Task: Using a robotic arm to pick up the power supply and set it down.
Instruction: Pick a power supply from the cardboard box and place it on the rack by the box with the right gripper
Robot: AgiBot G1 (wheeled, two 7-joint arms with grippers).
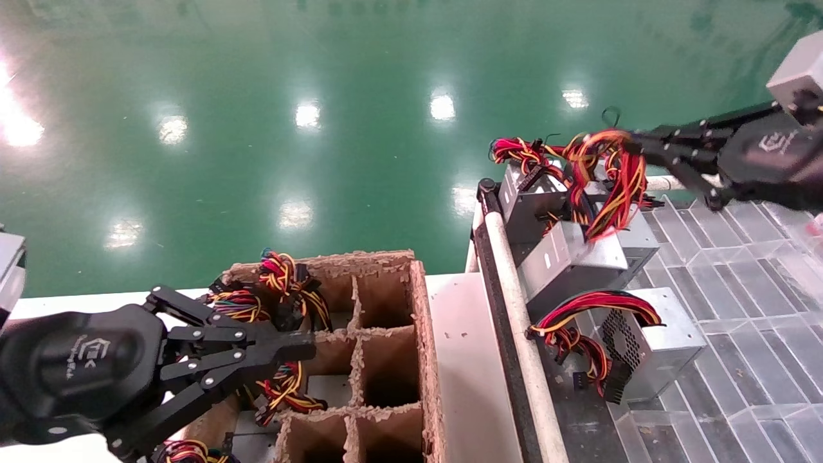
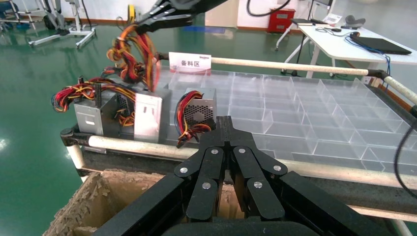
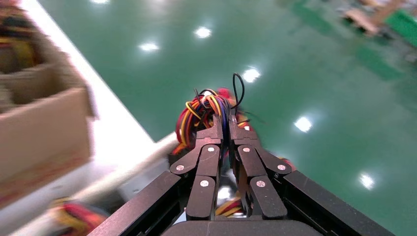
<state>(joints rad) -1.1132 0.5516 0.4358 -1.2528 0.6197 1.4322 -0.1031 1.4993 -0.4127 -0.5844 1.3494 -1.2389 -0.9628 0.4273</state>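
My right gripper (image 1: 633,149) was clenched on the wire bundle (image 1: 604,173) of a power supply (image 1: 574,262), which hung tilted just above the other units on the clear divided tray (image 1: 739,308). My left gripper (image 1: 302,350) sat closed and empty over the cardboard divider box (image 1: 386,302).

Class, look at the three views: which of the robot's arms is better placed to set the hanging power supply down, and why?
Right. The right gripper is shut on the wire bundle of the power supply, which hangs from it. The left gripper is shut over the cardboard box.
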